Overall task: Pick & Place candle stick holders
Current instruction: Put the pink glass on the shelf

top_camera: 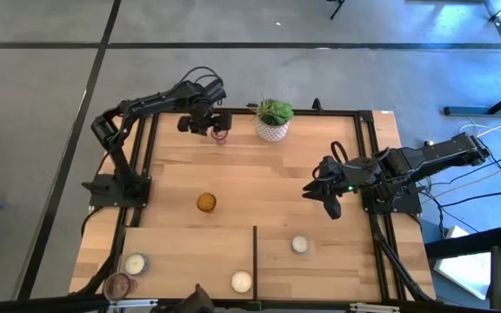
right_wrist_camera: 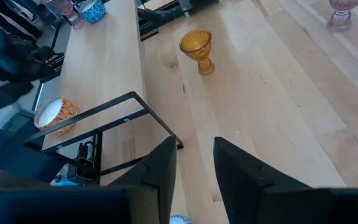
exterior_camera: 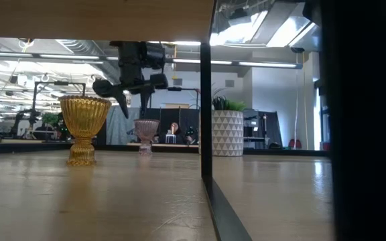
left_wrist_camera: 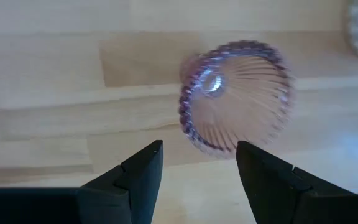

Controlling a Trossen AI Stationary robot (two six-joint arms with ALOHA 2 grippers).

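A pinkish-purple glass holder (top_camera: 220,135) stands upright on its foot at the table's far side, left of the white plant pot (top_camera: 273,122). My left gripper (top_camera: 203,123) hovers open just above and beside it; its fingers (left_wrist_camera: 143,171) stand short of the ribbed cup (left_wrist_camera: 236,94) and do not touch it. An amber glass holder (top_camera: 206,203) stands mid-table. White holders (top_camera: 299,244), (top_camera: 241,281), (top_camera: 135,263) and a second pink one (top_camera: 118,284) stand along the near edge. My right gripper (top_camera: 324,196) is open and empty at mid-right.
A thin black frame (top_camera: 255,261) holds up the end of a raised wooden shelf at the near left and rises as a post in the low view (exterior_camera: 206,100). The plant pot (exterior_camera: 228,132) stands close to the right of the pink holder (exterior_camera: 146,134). Bare wood lies between the amber holder and my right gripper.
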